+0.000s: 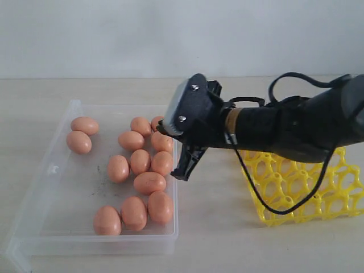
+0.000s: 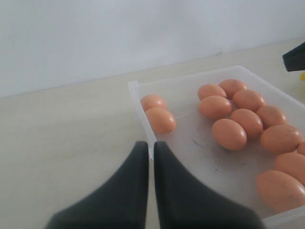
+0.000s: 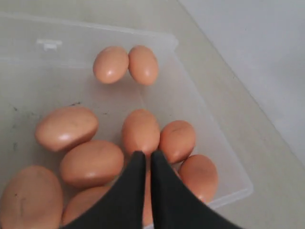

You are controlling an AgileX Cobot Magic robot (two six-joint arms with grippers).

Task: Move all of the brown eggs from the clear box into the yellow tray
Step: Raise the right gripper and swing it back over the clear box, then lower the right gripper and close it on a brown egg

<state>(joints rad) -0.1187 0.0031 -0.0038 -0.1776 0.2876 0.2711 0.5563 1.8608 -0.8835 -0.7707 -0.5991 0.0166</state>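
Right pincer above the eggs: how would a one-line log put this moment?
right pincer: shut, empty, above brown eggs | left pincer: shut, beside clear box | yellow tray: no egg seen

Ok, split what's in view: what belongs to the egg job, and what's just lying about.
Job: brown eggs, clear box, yellow tray, right gripper.
Just there: table, left gripper, shut and holding nothing.

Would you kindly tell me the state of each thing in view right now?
Eggs: whole, lying loose in the box, thirteen showing.
Box: open-topped, upright.
Tray: visible cells empty, partly hidden.
Left gripper: shut, empty.
Right gripper: shut, empty, over the eggs.
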